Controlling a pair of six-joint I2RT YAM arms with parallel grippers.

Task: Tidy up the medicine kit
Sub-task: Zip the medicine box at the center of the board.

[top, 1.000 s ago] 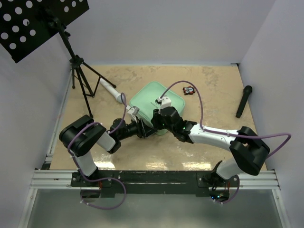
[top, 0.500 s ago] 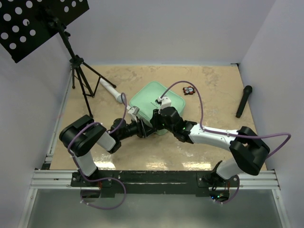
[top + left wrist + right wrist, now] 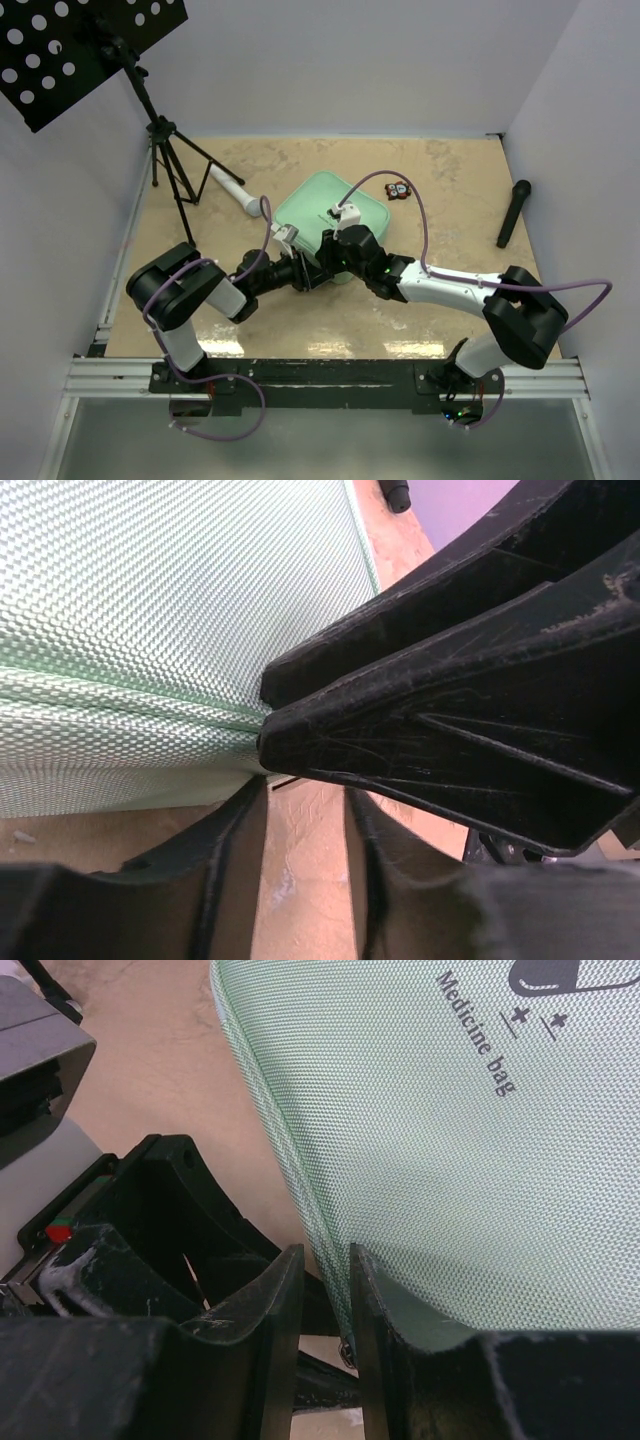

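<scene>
The mint-green medicine kit [image 3: 328, 210] lies closed on the table, its lid printed "Medicine bag" [image 3: 470, 1140]. My right gripper [image 3: 330, 252] is at the kit's near corner. In the right wrist view its fingers [image 3: 327, 1260] are shut on the kit's seam edge, with a small metal pull just below them. My left gripper [image 3: 310, 272] comes in from the left, under the right one. In the left wrist view it [image 3: 305, 790] stands open with only bare table between its fingers. Its tips sit just short of the kit's side wall [image 3: 120, 760], beneath the right gripper's black fingers [image 3: 450, 710].
A white-and-grey cylinder [image 3: 232, 187] lies left of the kit and a small black-and-red gadget [image 3: 398, 188] behind it. A black stick-shaped object [image 3: 514, 212] lies at the right. A tripod stand [image 3: 172, 160] rises at the left wall.
The left gripper's jaws have narrowed and it has edged a little closer to the kit's corner. The right gripper and the kit have stayed put.
</scene>
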